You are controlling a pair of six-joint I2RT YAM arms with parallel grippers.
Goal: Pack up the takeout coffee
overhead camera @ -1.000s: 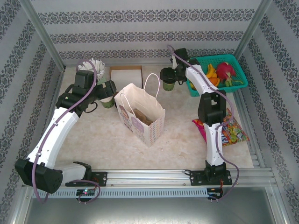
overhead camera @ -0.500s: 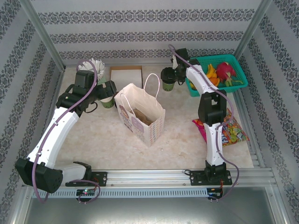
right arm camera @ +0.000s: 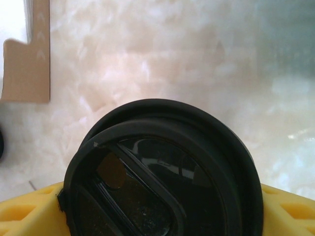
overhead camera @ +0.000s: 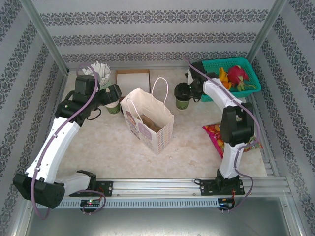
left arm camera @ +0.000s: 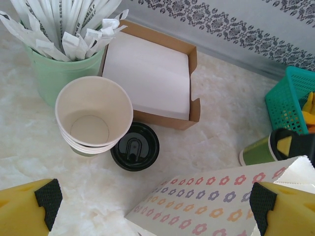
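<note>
The right pincer (overhead camera: 186,92) is clamped on the takeout coffee (overhead camera: 183,103). In the right wrist view the black lid (right arm camera: 162,172) sits between the two yellow fingers (right arm camera: 29,211), which press on the cup from both sides. In the top view the cup stands about upright, its long axis vertical, at or just above the counter (overhead camera: 113,142); the pictures do not show whether its bottom touches.

The relation that matters is the one between the cup and the paper bag (overhead camera: 152,129). The bag stands upright in the middle of the counter with its mouth open upward. The cup is to the right of the mouth and a little toward the far wall, near the bag but not over it. So the coming move probably carries the cup toward the near edge and slightly to the right, to set it down on the counter to the right of the bag.

The left pincer (left arm camera: 157,209) has its jaws wide apart and holds nothing. It hangs over the stacked cups (left arm camera: 93,115) on the other side of the bag.
</note>
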